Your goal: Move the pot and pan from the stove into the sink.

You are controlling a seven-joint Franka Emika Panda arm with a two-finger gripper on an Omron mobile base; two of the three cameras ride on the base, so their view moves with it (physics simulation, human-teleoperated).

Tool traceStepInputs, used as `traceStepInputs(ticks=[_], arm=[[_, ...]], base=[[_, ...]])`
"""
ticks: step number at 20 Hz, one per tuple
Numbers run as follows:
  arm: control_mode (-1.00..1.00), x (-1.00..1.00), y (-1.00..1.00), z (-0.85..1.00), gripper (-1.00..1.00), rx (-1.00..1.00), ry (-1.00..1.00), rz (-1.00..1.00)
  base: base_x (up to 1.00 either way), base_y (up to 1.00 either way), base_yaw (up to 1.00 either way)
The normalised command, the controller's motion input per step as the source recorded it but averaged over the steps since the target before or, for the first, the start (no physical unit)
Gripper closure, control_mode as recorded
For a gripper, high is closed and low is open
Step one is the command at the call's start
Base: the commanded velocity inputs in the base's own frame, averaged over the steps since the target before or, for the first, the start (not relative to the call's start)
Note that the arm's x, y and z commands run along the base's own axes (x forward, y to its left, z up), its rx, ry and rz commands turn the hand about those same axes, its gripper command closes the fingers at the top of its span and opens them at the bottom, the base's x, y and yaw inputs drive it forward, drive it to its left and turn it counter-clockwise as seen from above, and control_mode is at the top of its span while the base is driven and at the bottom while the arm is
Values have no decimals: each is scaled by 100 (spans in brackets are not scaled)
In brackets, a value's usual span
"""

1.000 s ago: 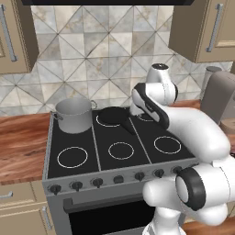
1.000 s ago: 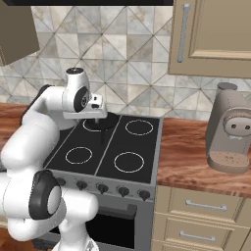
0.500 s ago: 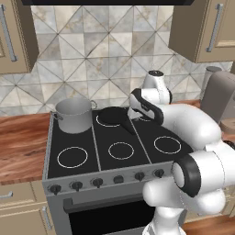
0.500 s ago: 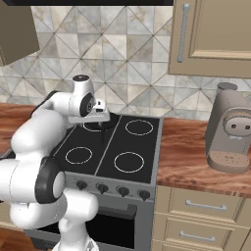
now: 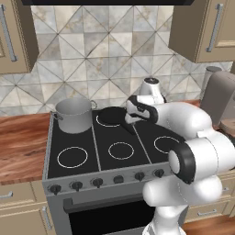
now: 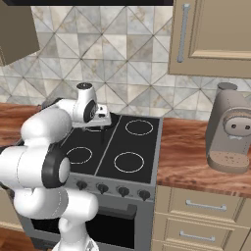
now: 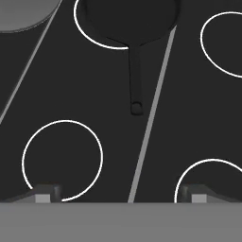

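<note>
The grey pot [image 5: 73, 114] stands on the back left burner of the stove [image 5: 114, 151]. Beside it on the back middle burner lies the black pan [image 5: 111, 114], its handle [image 7: 134, 71] pointing toward the front of the cooktop. My gripper [image 5: 130, 120] hovers low over that handle, open, with nothing between its fingers. In the hand view the pan [image 7: 127, 19] is at the top, the pot's rim [image 7: 21, 12] at the top left, and my gripper [image 7: 120, 196] is a little short of the handle's end. The sink is out of view.
A grey coffee machine [image 6: 230, 130] stands on the wooden counter [image 6: 191, 157] right of the stove. More counter [image 5: 23, 137] lies to the left. Black knobs [image 5: 96, 182] line the stove front. Wall cabinets [image 6: 215, 34] hang above.
The arm has folded down and the hand has dropped from above the cooktop to just over the pan's handle. Pot and pan have not moved.
</note>
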Motion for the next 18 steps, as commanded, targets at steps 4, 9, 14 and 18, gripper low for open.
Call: traceStepInputs(ticks=[4,9,14,18], arm=[[-100,20,2,-34,-100,0,0,2],[-100,12,0,-36,-100,0,-1,2],[-100,26,3,-34,-100,0,-5,2],[-100,27,0,-35,-100,0,-3,3]], base=[[0,0,0],[0,0,0],[0,0,0],[0,0,0]])
